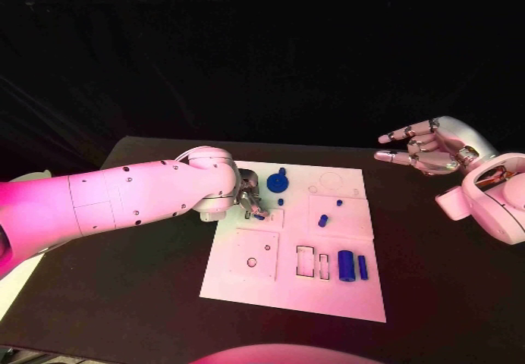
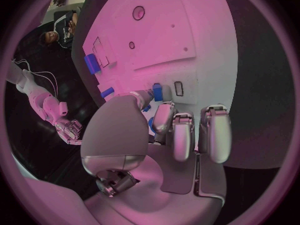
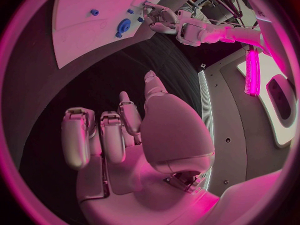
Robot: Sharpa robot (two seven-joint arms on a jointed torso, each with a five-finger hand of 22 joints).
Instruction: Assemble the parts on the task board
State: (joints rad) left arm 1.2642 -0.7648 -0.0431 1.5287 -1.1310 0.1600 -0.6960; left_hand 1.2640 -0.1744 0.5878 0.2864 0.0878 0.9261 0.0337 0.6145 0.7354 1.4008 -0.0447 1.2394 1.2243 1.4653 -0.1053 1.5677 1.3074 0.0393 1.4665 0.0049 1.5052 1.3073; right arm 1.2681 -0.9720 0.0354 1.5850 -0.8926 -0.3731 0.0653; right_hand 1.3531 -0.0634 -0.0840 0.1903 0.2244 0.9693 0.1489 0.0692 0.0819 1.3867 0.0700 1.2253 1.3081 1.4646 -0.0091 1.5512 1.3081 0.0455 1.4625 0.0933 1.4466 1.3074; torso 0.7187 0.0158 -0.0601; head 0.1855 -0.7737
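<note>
The table (image 1: 131,303) is black and matte, set against a dark backdrop, and the white task board (image 1: 262,292) lies flat in the middle of it. On the board the blue parts are scattered: a round gear-like piece (image 1: 277,182) near the far edge, a small peg (image 1: 323,221) toward the middle, and a thick cylinder (image 1: 346,265) with a thinner bar (image 1: 362,267) just beside it at the near right. Two narrow rectangular slots (image 1: 305,261) sit just left of that cylinder. The left robot hand (image 1: 249,199) is down over the far left part of the board, its fingertips (image 2: 164,119) curled toward the surface with a small blue block (image 2: 157,92) right at them; the thumb and a finger look closed on that block, though the contact is partly hidden. The round piece sits just beside this hand, toward the board's far edge. The right robot hand (image 1: 425,148) hovers well off to the board's right, above the bare table, fingers spread and loosely bent, holding nothing.
</note>
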